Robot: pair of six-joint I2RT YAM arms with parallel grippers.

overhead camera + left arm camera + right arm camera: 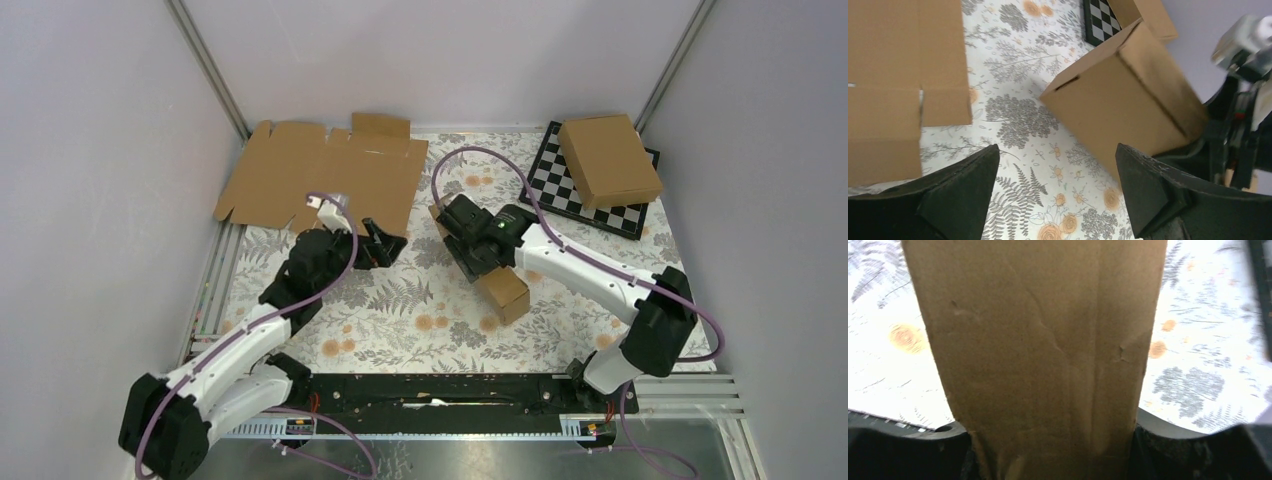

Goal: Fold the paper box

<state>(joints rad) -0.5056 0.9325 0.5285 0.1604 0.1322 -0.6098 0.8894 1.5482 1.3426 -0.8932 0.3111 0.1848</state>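
Observation:
The paper box [503,290] is a folded brown cardboard box, held on edge over the flowered cloth at mid-table. My right gripper [478,248] is shut on it, one finger on each narrow side. In the right wrist view the box [1038,340] fills the middle between the two dark fingers [1188,450]. In the left wrist view the box [1128,100] stands tilted at the right, in front of the right arm. My left gripper [385,245] is open and empty to the left of the box; its jaws stand wide apart over the cloth [1058,165].
A wide flat notched cardboard sheet [320,170] lies at the back left, and shows in the left wrist view [898,60]. Another closed brown box [608,158] rests on a chessboard [560,185] at the back right. Grey walls enclose the table.

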